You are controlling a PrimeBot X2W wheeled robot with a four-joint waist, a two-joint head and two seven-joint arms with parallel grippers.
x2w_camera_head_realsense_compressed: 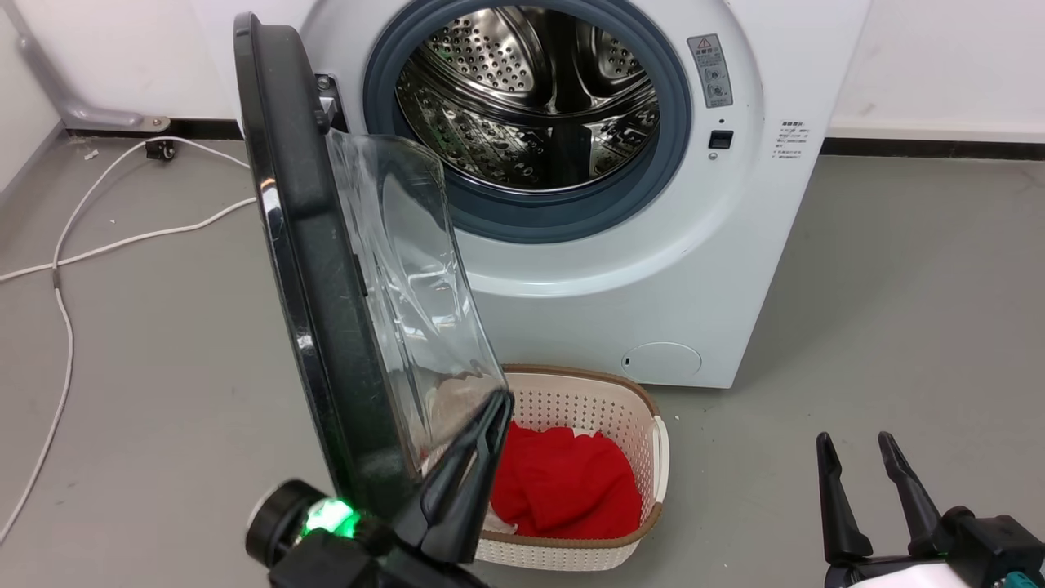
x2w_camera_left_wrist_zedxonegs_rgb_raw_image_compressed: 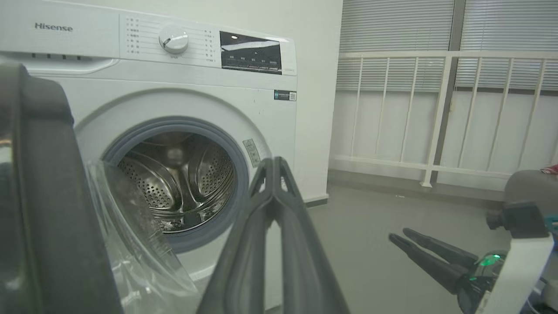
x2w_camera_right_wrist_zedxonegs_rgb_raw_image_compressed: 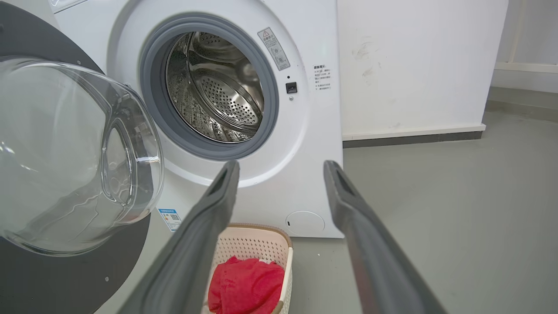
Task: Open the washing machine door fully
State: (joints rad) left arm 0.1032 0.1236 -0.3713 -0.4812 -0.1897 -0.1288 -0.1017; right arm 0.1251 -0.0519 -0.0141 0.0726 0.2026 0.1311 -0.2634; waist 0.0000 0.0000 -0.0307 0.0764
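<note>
The washing machine is a white front-loader whose steel drum stands exposed. The washing machine door is swung out to the left, its black rim edge-on to the head view and its clear glass bowl bulging to the right. My left gripper is shut, fingers pressed together, just right of the bowl's lower edge on the door's inner side; I cannot tell whether it touches the door. In the left wrist view the door stands left of that gripper. My right gripper is open at the lower right, holding nothing.
A cream basket holding a red cloth sits on the grey floor in front of the machine, under the door. A white cable trails across the floor at left. A white railing lines the wall to the right.
</note>
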